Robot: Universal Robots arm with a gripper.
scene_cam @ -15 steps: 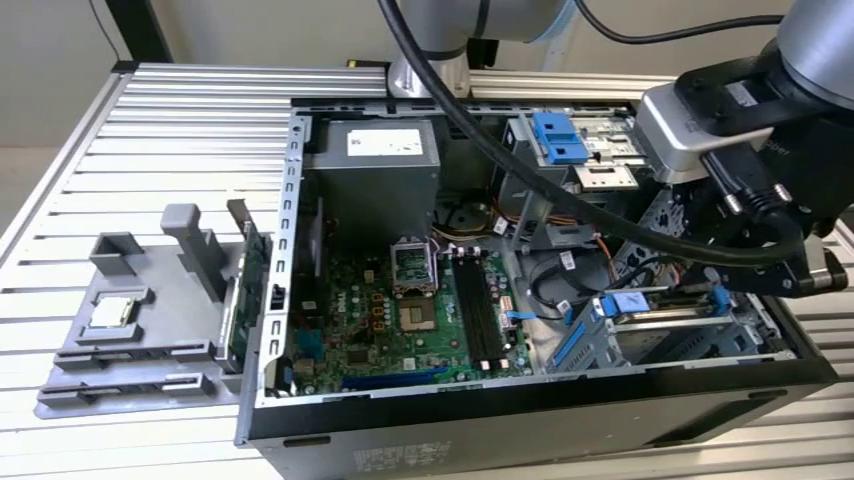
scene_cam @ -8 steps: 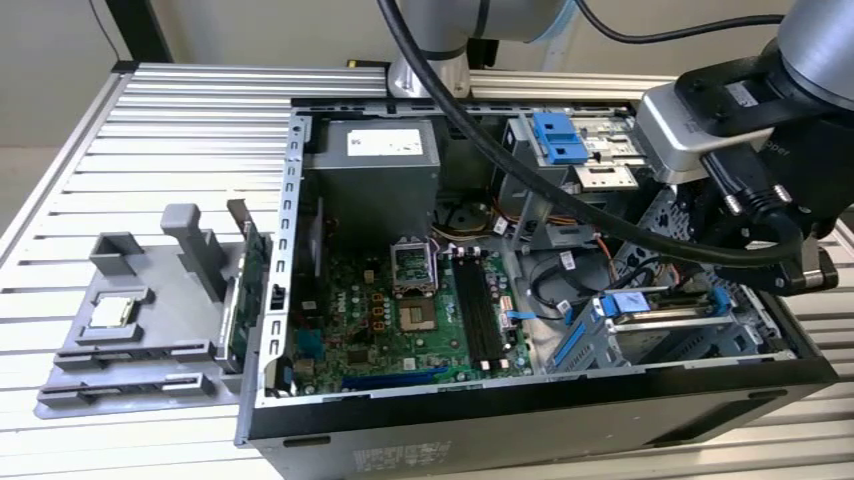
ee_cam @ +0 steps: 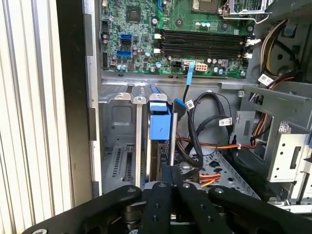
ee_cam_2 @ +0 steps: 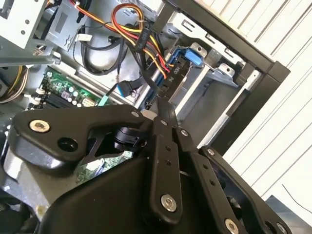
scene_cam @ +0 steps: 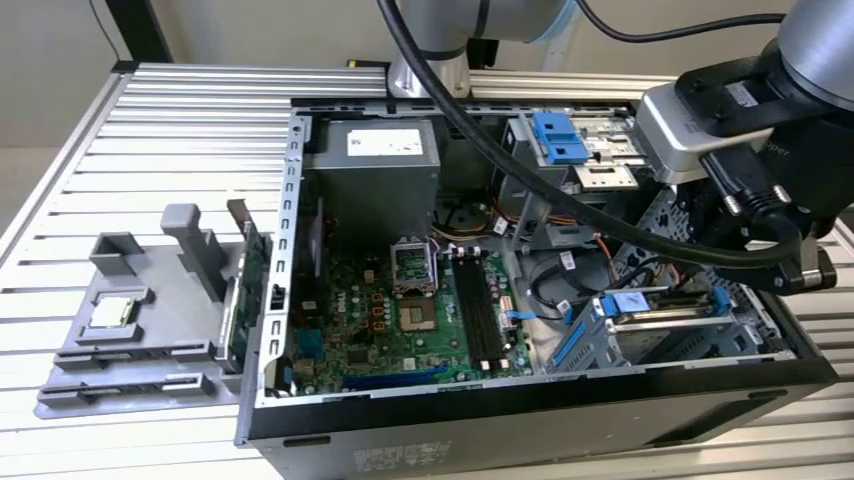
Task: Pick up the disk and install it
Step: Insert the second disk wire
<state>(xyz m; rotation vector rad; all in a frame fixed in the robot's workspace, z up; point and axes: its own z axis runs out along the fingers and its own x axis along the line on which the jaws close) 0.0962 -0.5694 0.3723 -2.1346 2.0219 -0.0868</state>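
Note:
The disk (scene_cam: 641, 305) sits on edge in the grey drive bay (scene_cam: 667, 345) at the exterior view's lower right corner of the open computer case. Its blue bracket (ee_cam: 160, 124) shows between the bay's metal rails in the first wrist view, and as a blue tab (ee_cam_2: 189, 56) in the second wrist view. My gripper (scene_cam: 797, 270) hangs over that corner of the case. Its black fingers are shut together (ee_cam: 171, 181) with nothing between them, and their tips (ee_cam_2: 164, 105) are close to the disk's outer end. Whether they touch it I cannot tell.
Orange, yellow and black cables (ee_cam: 204, 146) run beside the bay. The green motherboard (scene_cam: 400, 310) covers part of the case floor. A blue-fronted drive cage (scene_cam: 561, 140) stands at the case's far end. A grey fixture (scene_cam: 147, 330) with a square chip (scene_cam: 114, 310) lies on the slatted table.

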